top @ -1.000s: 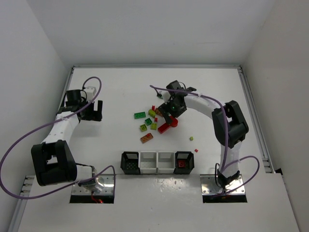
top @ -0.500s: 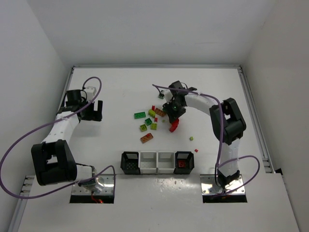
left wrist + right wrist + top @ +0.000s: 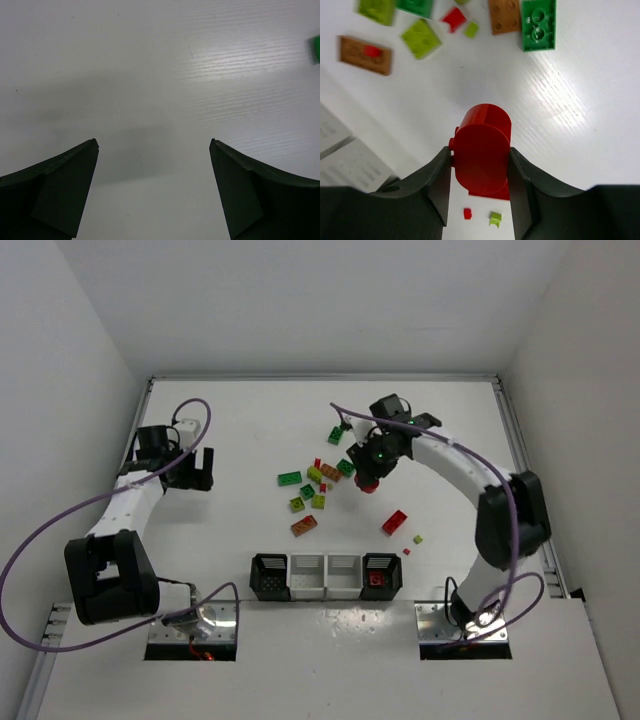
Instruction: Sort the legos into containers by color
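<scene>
Right claw [image 3: 481, 172] is clamped on the round red lego [image 3: 481, 145], over the counter [image 3: 580, 130]. Scattered legos [image 3: 310, 490] lie just beside it, toward the left arm. A red brick [image 3: 394, 522] lies between them and the containers [image 3: 325, 577]. Left claw [image 3: 153, 144] has its fingers apart, well apart from the pile. A green piece [image 3: 315, 49] is cut off at the left wrist view's edge.

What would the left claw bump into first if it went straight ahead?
Most likely just the bare white table: nothing lies ahead of the open left claw. A green plastic brick peeks in at the picture's edge, well off to the side of its path.
</scene>
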{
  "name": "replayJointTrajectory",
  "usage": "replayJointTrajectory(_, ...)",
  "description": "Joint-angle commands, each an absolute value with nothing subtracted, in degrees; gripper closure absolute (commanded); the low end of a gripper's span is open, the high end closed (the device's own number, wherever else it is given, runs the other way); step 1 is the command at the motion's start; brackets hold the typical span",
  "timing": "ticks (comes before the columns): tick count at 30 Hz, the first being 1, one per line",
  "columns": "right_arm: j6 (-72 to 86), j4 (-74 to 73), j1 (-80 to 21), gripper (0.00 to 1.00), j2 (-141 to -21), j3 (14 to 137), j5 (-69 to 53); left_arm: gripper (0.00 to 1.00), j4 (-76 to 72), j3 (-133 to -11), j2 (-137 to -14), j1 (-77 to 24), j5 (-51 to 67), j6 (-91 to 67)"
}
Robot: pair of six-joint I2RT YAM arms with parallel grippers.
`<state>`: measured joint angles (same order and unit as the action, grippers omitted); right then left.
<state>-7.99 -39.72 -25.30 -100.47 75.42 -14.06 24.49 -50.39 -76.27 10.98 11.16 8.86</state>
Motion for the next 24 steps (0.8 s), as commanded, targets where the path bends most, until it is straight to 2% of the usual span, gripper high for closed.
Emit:
replayJointTrajectory(1,-14.0,-46.0,-25.1,0.97,-89.8,75.9,-21.9,0.0,23.1,-50.4,-73.1,11.7,15.3,10.0)
replayJointTrajectory(8,-27.7,-57.4,-28.5,0.97,-74.0,69.3,-30.8,0.0,24.2,-53.3,-73.7,11.7,17.2,10.5)
replayJointTrajectory(11,-29.7,-62.0,-31.1,0.97,-72.2,66.6,-32.8,0.0,24.7,-54.8,-74.8,11.7,18.4,9.3)
replayJointTrajectory(19,-29.7,-62.5,-39.3,0.97,-69.2,59.2,-32.8,0.0,25.2,-56.6,-74.8,9.3,17.0,9.3)
replayJointTrajectory(24,-29.7,-61.9,-41.6,0.97,-69.7,59.2,-32.1,0.0,25.8,-57.1,-74.8,8.8,16.4,9.3)
